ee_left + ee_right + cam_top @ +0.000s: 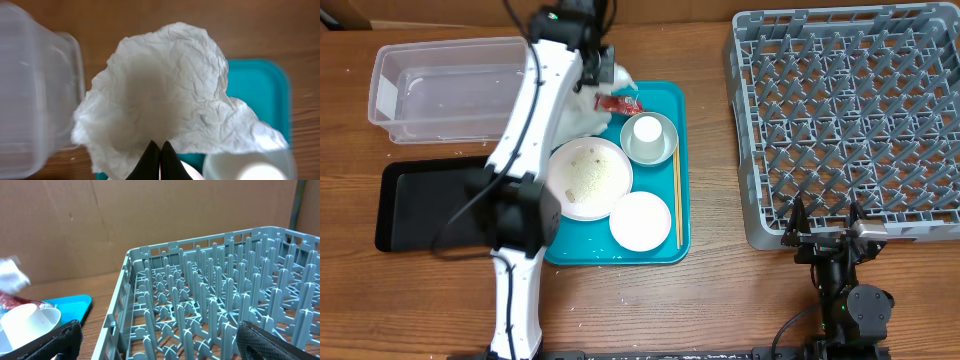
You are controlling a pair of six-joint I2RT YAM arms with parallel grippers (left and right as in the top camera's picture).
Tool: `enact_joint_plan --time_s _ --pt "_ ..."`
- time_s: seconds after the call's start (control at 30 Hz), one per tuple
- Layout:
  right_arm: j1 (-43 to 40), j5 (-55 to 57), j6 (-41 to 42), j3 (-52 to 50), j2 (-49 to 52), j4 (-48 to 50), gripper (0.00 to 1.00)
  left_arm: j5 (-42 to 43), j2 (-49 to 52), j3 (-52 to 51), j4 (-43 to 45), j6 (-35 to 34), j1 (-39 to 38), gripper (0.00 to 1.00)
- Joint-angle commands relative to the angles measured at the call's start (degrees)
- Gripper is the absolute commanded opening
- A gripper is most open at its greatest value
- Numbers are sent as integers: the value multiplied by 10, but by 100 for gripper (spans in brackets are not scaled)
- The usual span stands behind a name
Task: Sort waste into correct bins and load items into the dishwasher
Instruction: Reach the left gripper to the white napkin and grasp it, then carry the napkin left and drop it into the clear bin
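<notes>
Just rice (586, 176) on lg plate (619, 163)

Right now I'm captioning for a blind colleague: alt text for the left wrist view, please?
The left end effector is pinched shut on the lower edge of a crumpled white paper napkin that fills most of the frame. A clear plastic tub sits at left and a teal tray at right, on a wooden table.

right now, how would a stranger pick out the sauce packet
Find the teal tray in the middle of the table. At its far end, between the crumpled napkin and the cup, lies the sauce packet. It is the only red thing.
</notes>
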Motion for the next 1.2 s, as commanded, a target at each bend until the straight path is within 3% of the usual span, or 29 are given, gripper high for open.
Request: enact_joint_plan --time_s 0.0,0.17,0.33,0.67,0.7,0.73,0.77,0.8,0.83,1.0,1.17 --pt "-2 3 -2 -6 -5 2 100 1 -75 22 -6 -14 11 4" --pt "-2 3 -2 -6 -5 2 100 -5 -110 22 -10 -15 33 4" --pt "-2 3 -2 -6 -5 2 100 -81 -122 22 -5 -48 80 4" --pt "-2 3 -2 -6 -5 2 100 -115 -60 21 7 -120 196 5" --pt "-2 3 -2 -6 -5 2 100 -115 -51 21 6 -126 203 9" --pt "-2 3 -2 -6 -5 2 100 -113 -40 21 6 -129 211 21" --pt "-2 3 -2 -6 -5 2 100 -113 -32 21 7 -129 216 45" --pt "-2 3 -2 -6 -5 2 100 -113 -25 21 9 -129 219 77" --pt "-2 3 -2 -6 -5 2 100 -114 -17 21 11 -129 223 99" --pt "-2 3 -2 -6 -5 2 100 -54 -14 22 0 -121 227 100" --pt "-2 3 -2 -6 -5 2 100 180 -36 23 0 -24 210 100"
